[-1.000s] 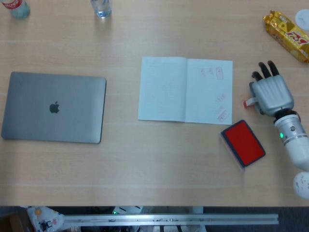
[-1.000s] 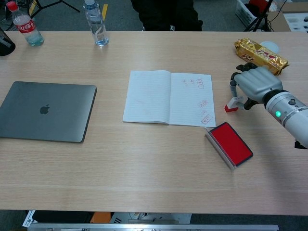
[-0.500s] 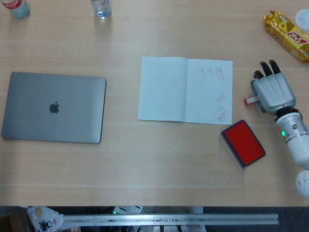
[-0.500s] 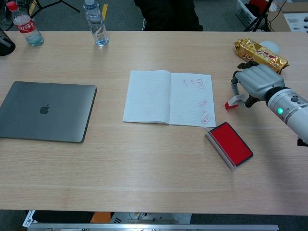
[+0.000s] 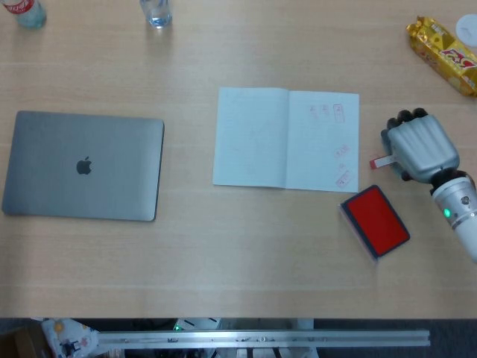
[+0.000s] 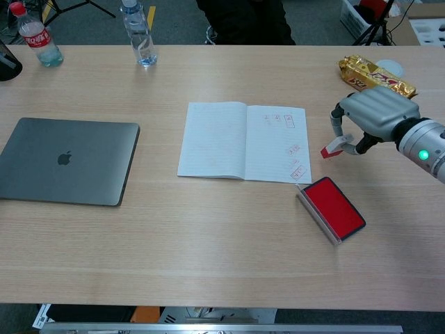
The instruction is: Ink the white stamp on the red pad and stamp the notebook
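My right hand [image 5: 419,145] [image 6: 372,115] hovers right of the open notebook [image 5: 287,138] [image 6: 243,139] with its fingers curled around the white stamp [image 5: 381,161] [image 6: 335,145]. The stamp is tilted, and its red end points down and left, just off the table. The red ink pad [image 5: 376,221] [image 6: 335,207] lies open in front of the hand, near the notebook's lower right corner. Several red stamp marks show on the notebook's right page. My left hand appears in neither view.
A closed grey laptop [image 5: 83,165] [image 6: 66,161] lies at the left. Two bottles [image 6: 141,31] [image 6: 33,36] stand at the far edge. A gold snack pack [image 5: 443,54] [image 6: 375,76] lies behind the right hand.
The right hand's fingers have curled in around the stamp. The hand has risen slightly with it, and the stamp now tilts with its red end off the table.
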Robot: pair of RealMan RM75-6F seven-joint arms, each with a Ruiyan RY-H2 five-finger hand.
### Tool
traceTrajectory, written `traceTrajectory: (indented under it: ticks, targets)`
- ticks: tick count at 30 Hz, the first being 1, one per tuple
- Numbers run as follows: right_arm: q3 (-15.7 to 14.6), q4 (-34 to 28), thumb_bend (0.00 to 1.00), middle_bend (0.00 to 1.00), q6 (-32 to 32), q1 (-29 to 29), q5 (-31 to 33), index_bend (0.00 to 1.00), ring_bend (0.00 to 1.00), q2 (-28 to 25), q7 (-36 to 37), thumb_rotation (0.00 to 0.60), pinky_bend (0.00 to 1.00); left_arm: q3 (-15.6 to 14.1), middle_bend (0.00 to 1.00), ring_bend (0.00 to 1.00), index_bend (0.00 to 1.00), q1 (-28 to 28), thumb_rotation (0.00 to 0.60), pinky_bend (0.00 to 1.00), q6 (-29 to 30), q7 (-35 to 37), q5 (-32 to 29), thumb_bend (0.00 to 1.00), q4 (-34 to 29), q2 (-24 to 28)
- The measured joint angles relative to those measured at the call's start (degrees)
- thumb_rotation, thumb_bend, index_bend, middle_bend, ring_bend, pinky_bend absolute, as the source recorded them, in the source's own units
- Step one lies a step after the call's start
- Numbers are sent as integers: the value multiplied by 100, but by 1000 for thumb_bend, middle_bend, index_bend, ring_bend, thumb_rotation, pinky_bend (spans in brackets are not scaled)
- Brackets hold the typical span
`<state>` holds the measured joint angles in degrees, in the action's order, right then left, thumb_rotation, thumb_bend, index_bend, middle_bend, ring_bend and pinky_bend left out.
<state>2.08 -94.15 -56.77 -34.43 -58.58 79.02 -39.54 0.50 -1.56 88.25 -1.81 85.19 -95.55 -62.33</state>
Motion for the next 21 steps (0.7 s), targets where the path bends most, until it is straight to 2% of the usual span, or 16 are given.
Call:
traceTrajectory:
  ticks: [7,21]
  targets:
    - [-355,-514,447,494,22,11,-482,688,363,-383,-71,600,325,-15,0,0,0,2,600,0,3,-33,28,324,-52,13]
    - [-714,-653,448,527,92,67,-701,703,394,-359,-258,600,325,-49,0,0,0,-19,600,0,-23,-55,8,323,-55,16]
